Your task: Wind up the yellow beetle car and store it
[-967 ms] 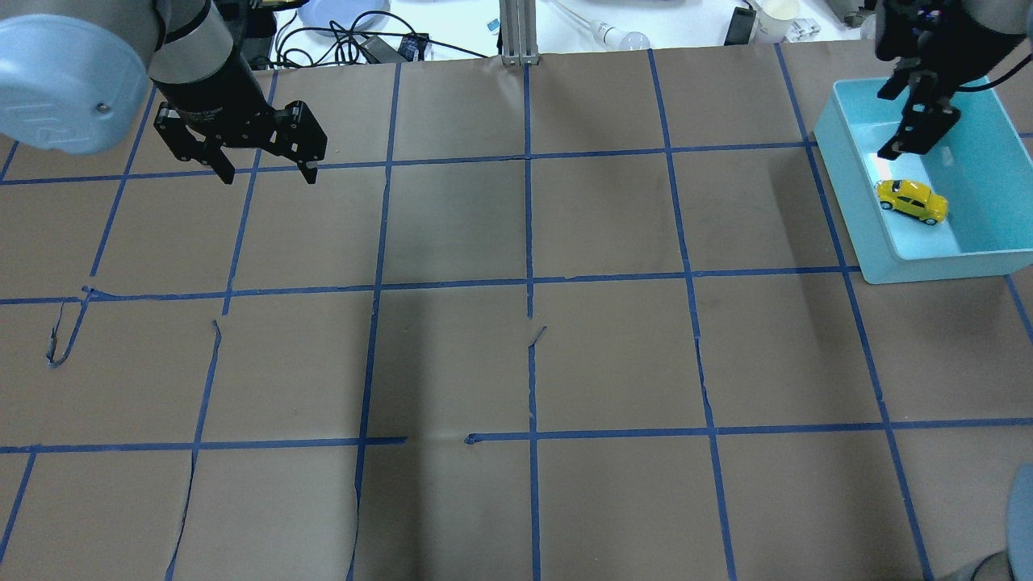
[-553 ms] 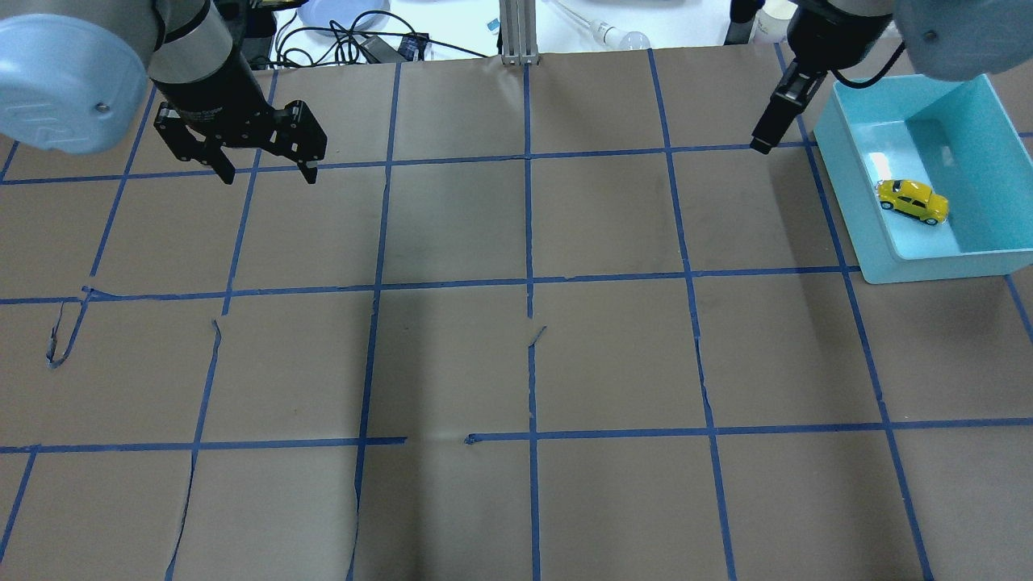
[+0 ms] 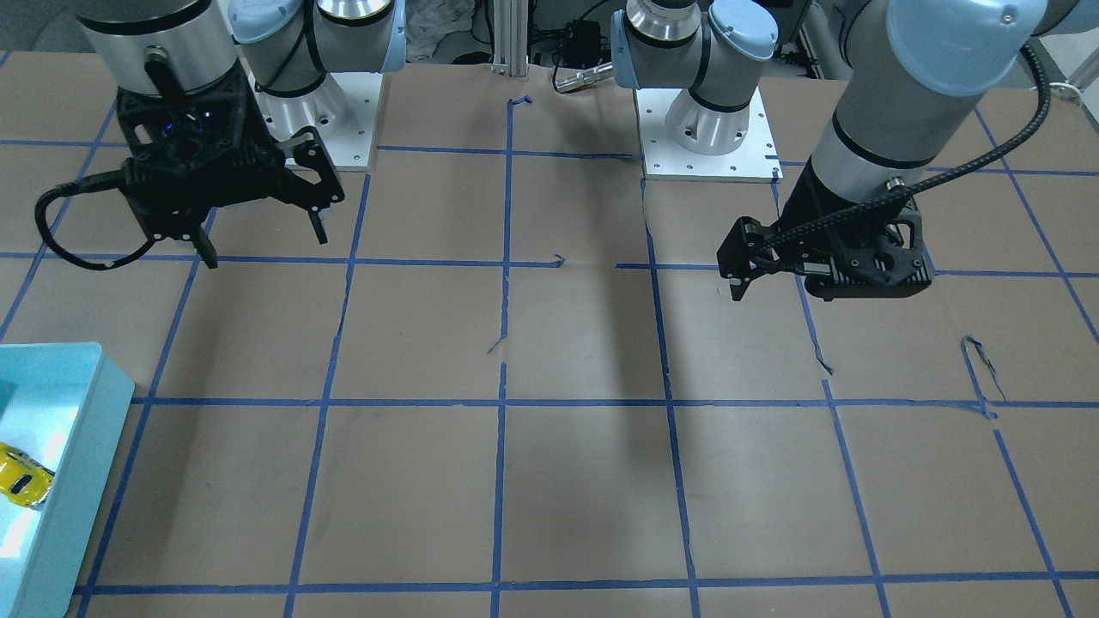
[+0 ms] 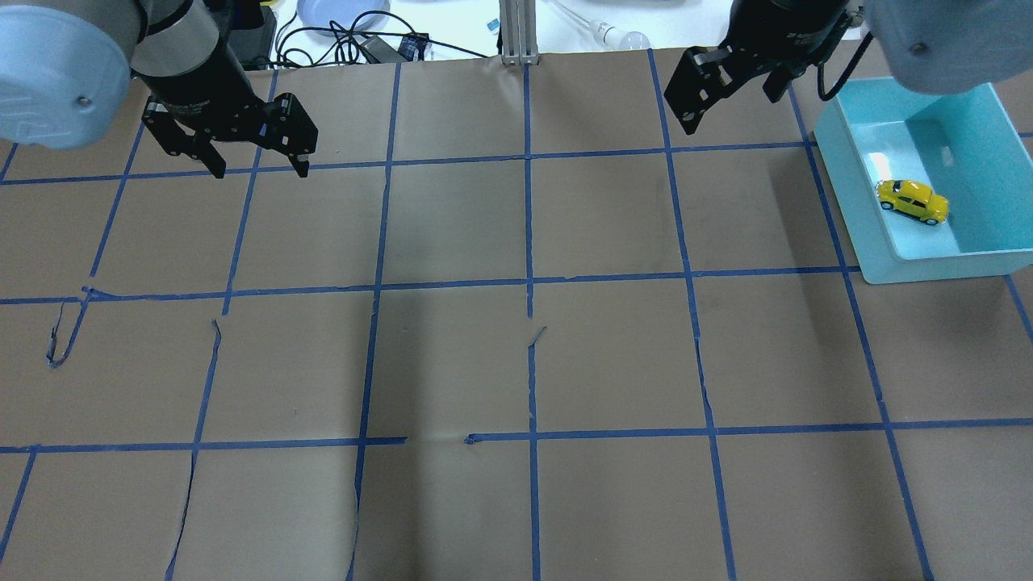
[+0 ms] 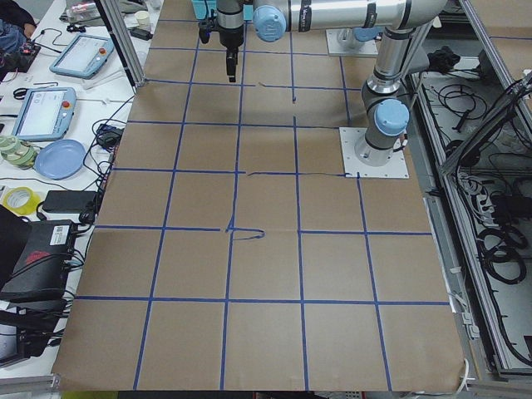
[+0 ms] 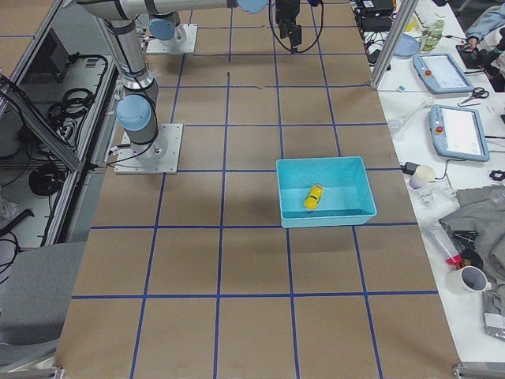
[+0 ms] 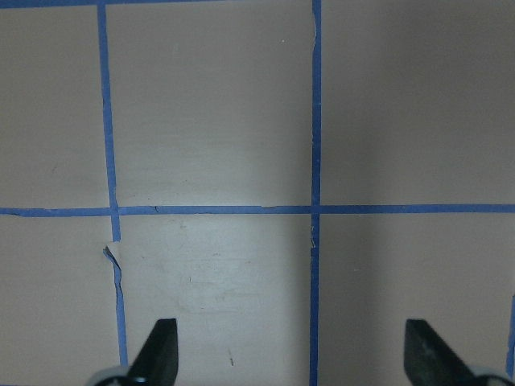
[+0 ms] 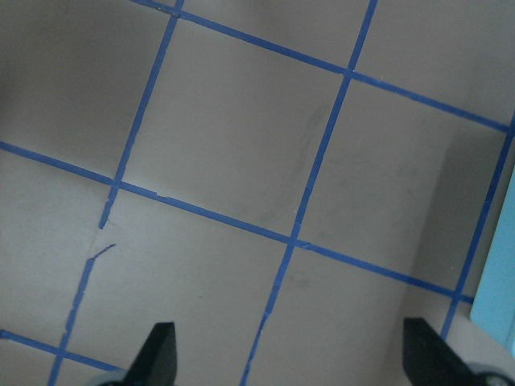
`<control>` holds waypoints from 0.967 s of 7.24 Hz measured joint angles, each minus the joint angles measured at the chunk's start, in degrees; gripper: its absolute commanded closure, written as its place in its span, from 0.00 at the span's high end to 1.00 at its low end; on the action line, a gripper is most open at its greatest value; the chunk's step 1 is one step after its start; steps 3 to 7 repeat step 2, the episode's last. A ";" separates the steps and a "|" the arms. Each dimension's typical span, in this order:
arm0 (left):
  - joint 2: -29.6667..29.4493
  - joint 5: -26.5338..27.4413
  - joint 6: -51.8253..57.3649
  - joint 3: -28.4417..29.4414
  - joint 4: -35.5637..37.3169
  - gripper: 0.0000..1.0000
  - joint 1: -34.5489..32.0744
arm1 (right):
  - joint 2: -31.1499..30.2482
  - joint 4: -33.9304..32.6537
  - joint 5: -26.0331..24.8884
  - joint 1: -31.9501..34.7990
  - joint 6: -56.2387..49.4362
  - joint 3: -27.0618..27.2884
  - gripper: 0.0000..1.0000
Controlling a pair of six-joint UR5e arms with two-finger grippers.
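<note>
The yellow beetle car [image 4: 912,200] lies inside the teal bin [image 4: 857,218] at the table's far right. It also shows in the front view [image 3: 19,481] and the exterior right view [image 6: 313,197]. My right gripper [image 4: 730,106] is open and empty, hovering above the table left of the bin. It also shows in the front view [image 3: 264,247], and its wrist view [image 8: 291,358] shows only taped paper between the fingers. My left gripper [image 4: 260,169] is open and empty over the far left of the table. Its wrist view [image 7: 291,354] shows bare paper.
Brown paper with a blue tape grid [image 4: 529,282] covers the table. An aluminium post [image 4: 516,32] stands at the far edge. Cables, a plate and a bulb [image 4: 621,36] lie beyond it. The two arm bases [image 3: 704,129] stand on the robot's side.
My right gripper has come away from above the teal bin and moved left over the table, turning as it went. The car stays in the bin. My left gripper shifted slightly.
</note>
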 measured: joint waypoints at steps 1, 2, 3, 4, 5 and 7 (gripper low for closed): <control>0.00 -0.04 0.00 -0.07 -0.02 1.00 -0.01 | 0.08 -0.21 -0.11 0.75 3.86 0.13 1.00; -0.01 -0.06 0.00 -0.08 -0.04 1.00 -0.05 | 0.17 -1.33 -0.20 0.89 5.71 0.38 1.00; -0.01 -0.06 0.00 -0.08 -0.04 1.00 -0.05 | 0.17 -1.33 -0.20 0.89 5.71 0.38 1.00; -0.01 -0.06 0.00 -0.08 -0.04 1.00 -0.05 | 0.17 -1.33 -0.20 0.89 5.71 0.38 1.00; -0.01 -0.06 0.00 -0.08 -0.04 1.00 -0.05 | 0.17 -1.33 -0.20 0.89 5.71 0.38 1.00; -0.01 -0.06 0.00 -0.08 -0.04 1.00 -0.05 | 0.17 -1.33 -0.20 0.89 5.71 0.38 1.00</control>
